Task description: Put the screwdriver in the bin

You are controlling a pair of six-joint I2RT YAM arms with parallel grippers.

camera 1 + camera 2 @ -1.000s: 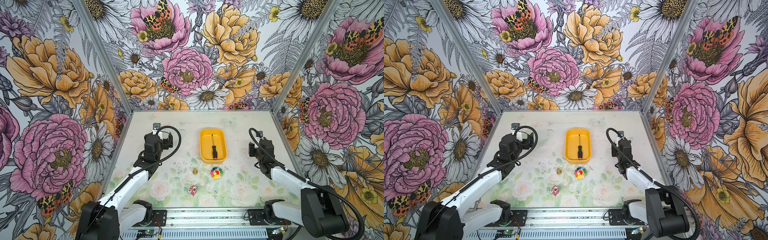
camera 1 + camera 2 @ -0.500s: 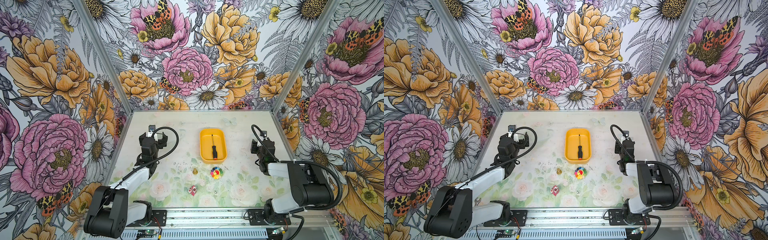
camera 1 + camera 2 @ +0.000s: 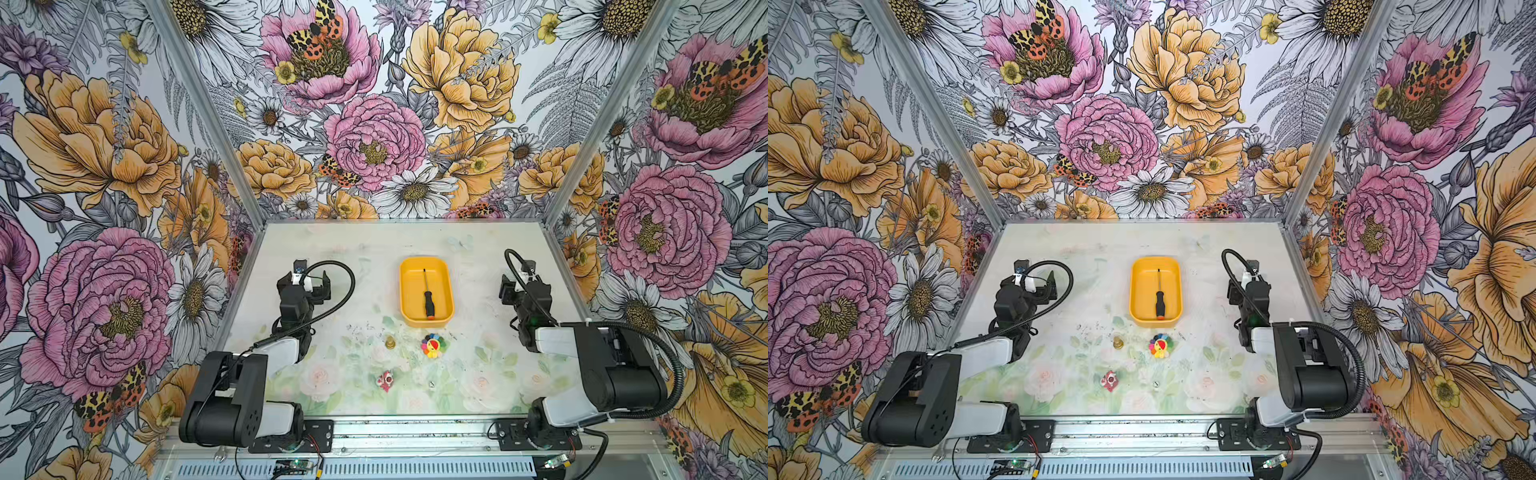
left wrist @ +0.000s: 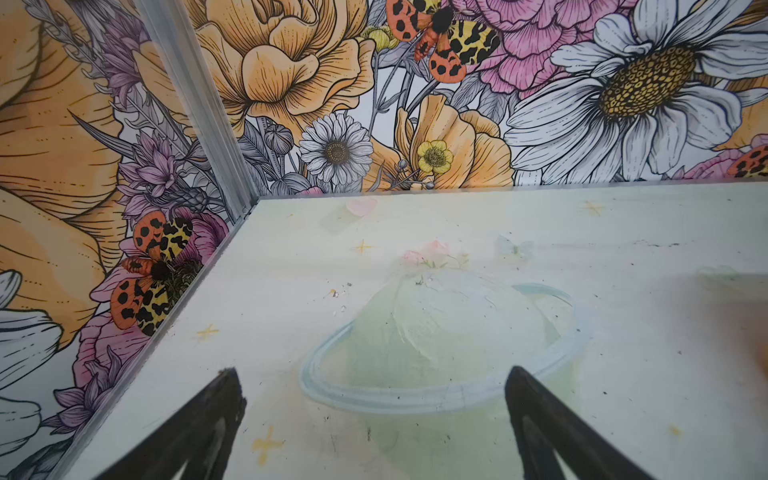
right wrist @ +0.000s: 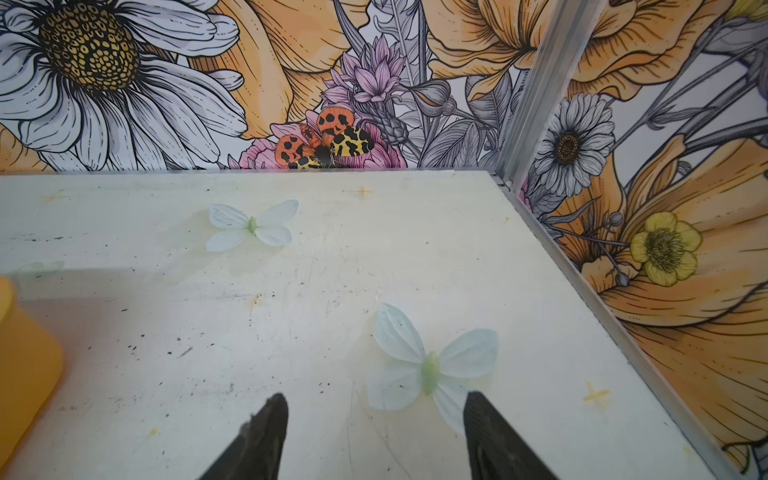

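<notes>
The screwdriver (image 3: 428,297) (image 3: 1159,301), black-handled with an orange-red butt, lies lengthwise inside the yellow-orange bin (image 3: 413,286) (image 3: 1142,291) at mid-table in both top views. Neither gripper touches it. My left gripper (image 3: 311,276) (image 3: 1037,274) (image 4: 372,370) is off to the bin's left, open and empty over bare table. My right gripper (image 3: 516,277) (image 3: 1242,279) (image 5: 375,395) is off to the bin's right, open with nothing between its fingers. In the right wrist view a corner of the bin (image 5: 25,353) shows at the frame edge.
In front of the bin lie a multicoloured flower toy (image 3: 433,345), a small brass piece (image 3: 390,342) and a small red piece (image 3: 385,380). Flowered walls with metal corner posts (image 4: 195,104) (image 5: 536,83) close the table on three sides.
Both arms have folded back, their elbows now up near the front rail, while the grippers stay beside the bin. The screwdriver has not moved in the bin.
</notes>
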